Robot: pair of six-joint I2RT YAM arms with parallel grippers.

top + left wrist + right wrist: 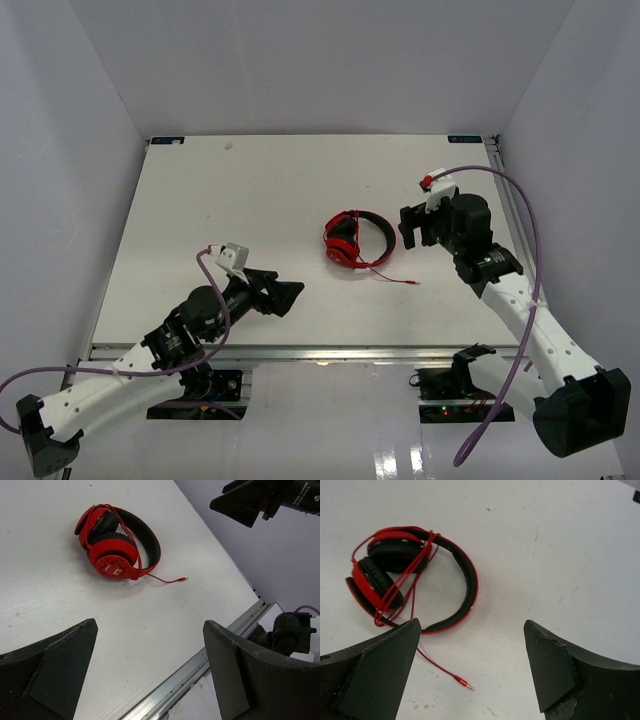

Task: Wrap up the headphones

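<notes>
The red headphones lie on their side on the white table, right of centre, earcups folded together. They also show in the left wrist view and the right wrist view. The thin red cord is looped several times around the earcups and headband. A short tail runs out to the plug, which lies loose on the table. My left gripper is open and empty, near-left of the headphones. My right gripper is open and empty, just right of them.
The table's metal front rail runs close below the left gripper. Grey walls enclose the table on three sides. Purple robot cables hang by the right arm and loop by the left arm.
</notes>
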